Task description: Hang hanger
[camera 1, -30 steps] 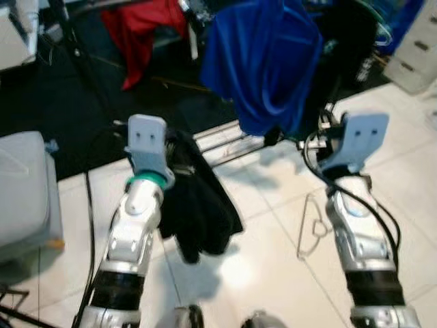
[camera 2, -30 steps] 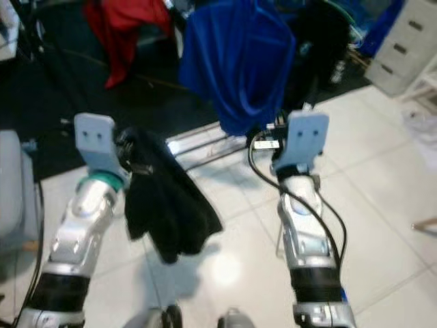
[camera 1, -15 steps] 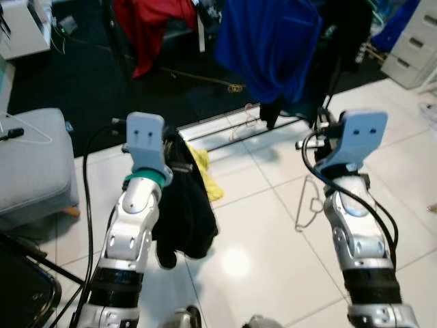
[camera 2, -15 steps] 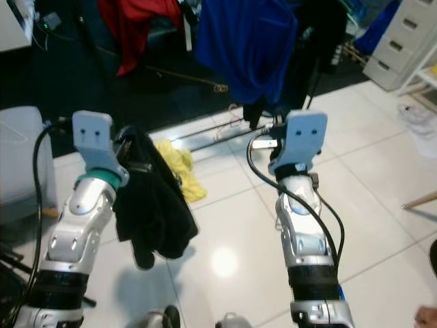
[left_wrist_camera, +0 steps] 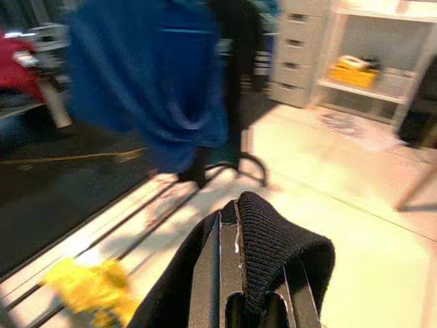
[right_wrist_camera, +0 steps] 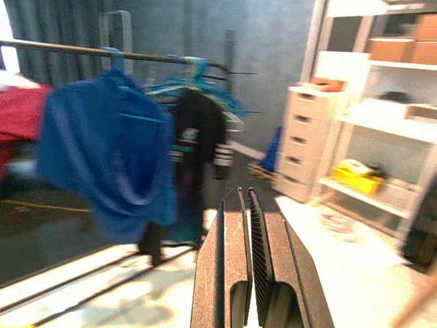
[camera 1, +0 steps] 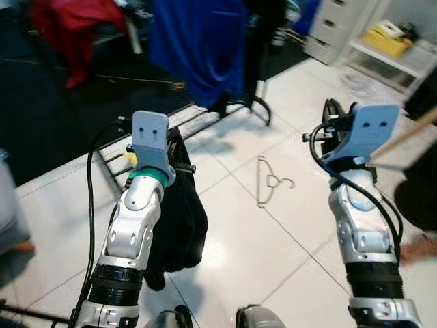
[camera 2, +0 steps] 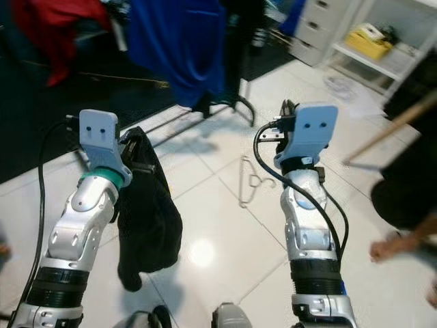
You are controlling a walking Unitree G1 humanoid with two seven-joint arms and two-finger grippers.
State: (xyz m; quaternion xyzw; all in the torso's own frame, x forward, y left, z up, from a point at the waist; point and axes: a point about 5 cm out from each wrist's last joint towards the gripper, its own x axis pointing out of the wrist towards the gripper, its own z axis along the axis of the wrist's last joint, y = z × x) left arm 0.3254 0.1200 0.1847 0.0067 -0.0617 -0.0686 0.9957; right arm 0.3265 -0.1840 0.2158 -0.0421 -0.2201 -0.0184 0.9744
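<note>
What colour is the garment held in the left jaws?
Black; the garment shows best in the right eye view, draped from the left gripper.

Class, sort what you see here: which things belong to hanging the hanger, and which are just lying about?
Job: left hand gripping black knitted garment; clothes rail; thin wire hanger on the floor.
Lying about: blue shirt, red garment, yellow cloth, grey drawers.
</note>
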